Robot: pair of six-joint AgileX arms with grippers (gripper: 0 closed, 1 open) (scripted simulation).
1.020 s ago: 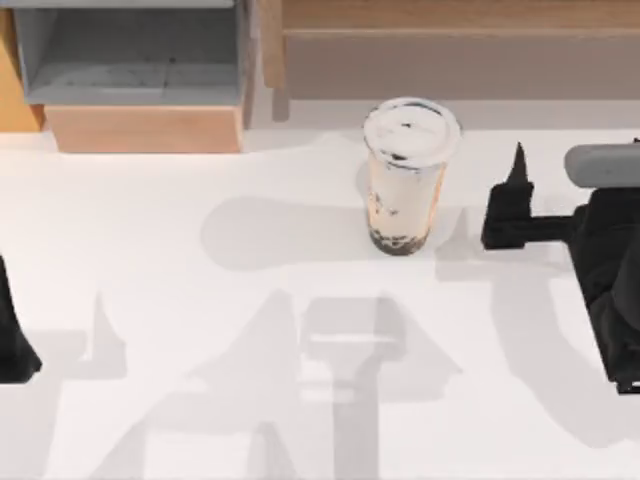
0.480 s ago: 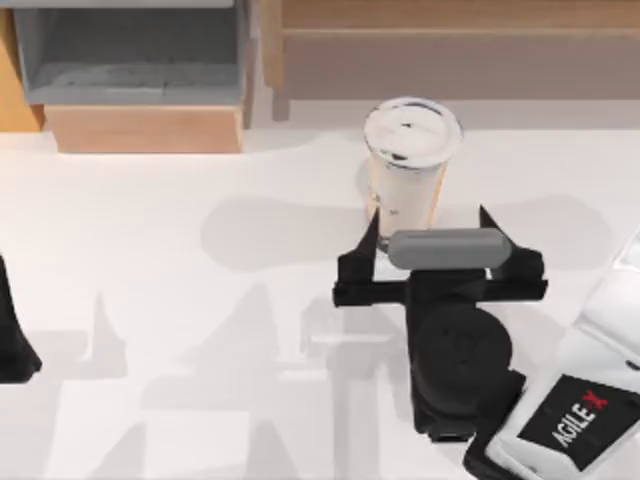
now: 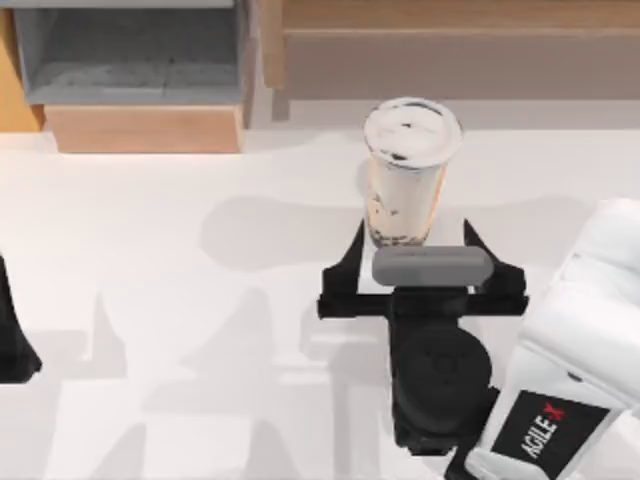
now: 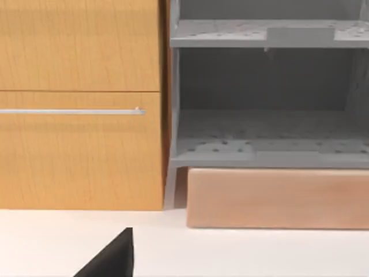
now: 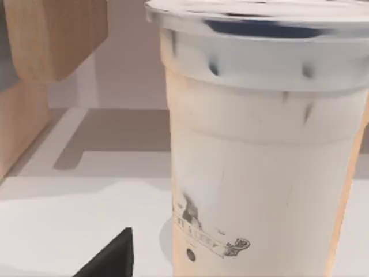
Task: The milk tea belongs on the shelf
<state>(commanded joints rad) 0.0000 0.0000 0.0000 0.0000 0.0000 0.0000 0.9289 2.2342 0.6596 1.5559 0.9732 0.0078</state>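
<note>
Your right gripper [image 3: 412, 250] sits on the near side of the milk tea [image 3: 405, 175], its two black fingers spread wide, one fingertip [image 3: 357, 238] left of the cup's base and the other right of it, neither touching the cup that you can see. The milk tea stands upright on the white table [image 3: 180, 300], white lid on top, dark pearls at the bottom, just in front of the long wooden shelf [image 3: 450, 45] that runs along the table's far edge. In your right wrist view the milk tea [image 5: 262, 144] looms directly ahead and very close, printed artwork low on its side. To the left of the milk tea, against the same far edge, stands a grey open cabinet [image 3: 130, 55] on a wooden base. Your left arm [image 3: 15, 340] is parked well to the left of the milk tea; you cannot tell how its fingers stand.
</note>
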